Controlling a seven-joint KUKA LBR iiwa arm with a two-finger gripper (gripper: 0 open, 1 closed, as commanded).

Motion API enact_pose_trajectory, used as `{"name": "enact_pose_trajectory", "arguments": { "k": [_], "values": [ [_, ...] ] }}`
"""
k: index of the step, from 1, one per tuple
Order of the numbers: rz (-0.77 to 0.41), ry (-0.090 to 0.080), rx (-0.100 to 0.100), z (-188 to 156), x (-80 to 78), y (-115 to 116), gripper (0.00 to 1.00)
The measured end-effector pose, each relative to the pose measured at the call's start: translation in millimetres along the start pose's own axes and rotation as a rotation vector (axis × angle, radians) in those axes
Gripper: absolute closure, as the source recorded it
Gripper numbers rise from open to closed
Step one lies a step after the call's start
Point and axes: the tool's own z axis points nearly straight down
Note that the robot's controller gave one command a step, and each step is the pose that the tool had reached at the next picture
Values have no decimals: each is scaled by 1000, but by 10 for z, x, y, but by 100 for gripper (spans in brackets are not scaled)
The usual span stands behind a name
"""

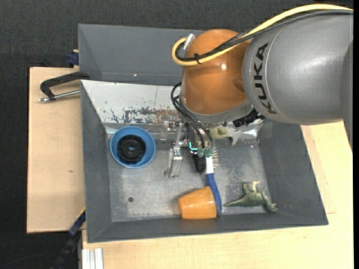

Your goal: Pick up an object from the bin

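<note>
A blue stick lies centre-front on the bin floor, its upper end under the claw's right side, its lower end against a tipped orange cup. Claw low over mid-floor; I cannot tell if it's released or clenched. Green dinosaur to the right, blue bowl to the left

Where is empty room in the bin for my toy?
The floor at lower left, between the blue cup and the orange cup, is bare. It is crowded near the gripper, the blue-handled tool and the green dinosaur.
</note>
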Motion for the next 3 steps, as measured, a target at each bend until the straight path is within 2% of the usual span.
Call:
{"name": "enact_pose_trajectory", "arguments": {
  "k": [1,2,3],
  "values": [
    [-158,-7,0,587,-340,257,0],
    [-159,-10,-2,1343,-542,377,0],
    [-159,-10,-2,1322,-538,377,100]
  ]
}}
